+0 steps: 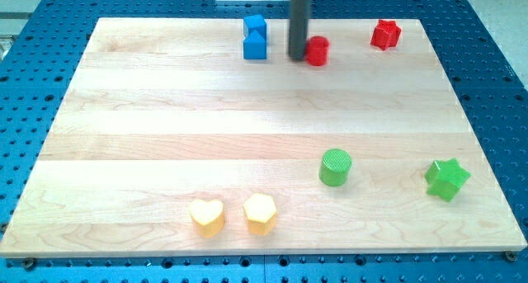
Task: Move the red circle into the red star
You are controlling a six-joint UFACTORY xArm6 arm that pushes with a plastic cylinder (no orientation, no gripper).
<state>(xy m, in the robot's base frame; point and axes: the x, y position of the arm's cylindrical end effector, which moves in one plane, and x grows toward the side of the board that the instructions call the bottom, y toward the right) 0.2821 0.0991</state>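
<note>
On our wooden board (165,126), a yellow heart (206,218) and yellow hexagon (260,214) sit low. Two blue blocks (256,37) sit up top. Our tip (298,56), holding nothing, touches the red circle (318,50) from its left. Farther right sit the green circle (335,167), red star (384,35) and green star (447,179).

Counting them off on the table (165,110): two red blocks up top, one red circle (318,50) and one red star (385,35). Two blue blocks as well, a small blue cube (255,24) sitting just above a blue wedge-like block (256,45). Down low, two green ones: one green circle (336,167), one green star (447,179). And two yellow: one yellow heart (207,218), one yellow hexagon (261,214). That's eight blocks all told, four colours, a pair in each. One rod, so one tip, my tip (298,57).
</note>
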